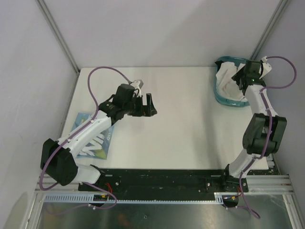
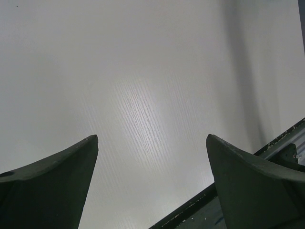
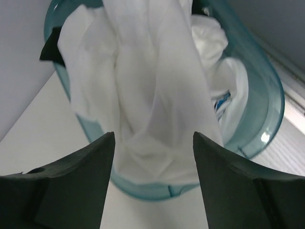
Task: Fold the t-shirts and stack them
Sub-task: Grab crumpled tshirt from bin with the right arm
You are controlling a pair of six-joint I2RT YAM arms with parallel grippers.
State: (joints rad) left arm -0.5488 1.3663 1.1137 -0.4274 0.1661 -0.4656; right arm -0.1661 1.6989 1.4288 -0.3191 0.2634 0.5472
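Picking step (a judgement): one tee is folded and the rest are binned, so fetching the next one out looks like the job in hand.
Top view, left side: the left gripper [image 1: 144, 106] hovers over the bare middle of the table [image 1: 186, 133] with its fingers spread. The folded t-shirt [image 1: 97, 145] with the light-blue graphic lies flat near the left edge, partly under that arm.
Top view, right side: the right gripper [image 1: 242, 78] hangs over the teal bin [image 1: 228, 100] at the far right corner. The crumpled t-shirts [image 1: 224, 78] are heaped inside it.
Left wrist view: both fingers stand wide apart, with only white tabletop between them.
Right wrist view: the fingers are parted, and a long ridge of white cloth [image 3: 152, 95] runs between the tips and ends inside the near rim. It does not look pinched. A scrap of blue print [image 3: 221, 102] peeps out deeper in the bin.
Doing it well: drop onto the raised ridge and close on one layer only (two tees may come up together otherwise). Grip near a hem or shoulder if one can be found. Lift straight up until the cloth is free of the rim, so the bin is not dragged, then carry it to the open middle of the table where the left gripper can catch the other side.
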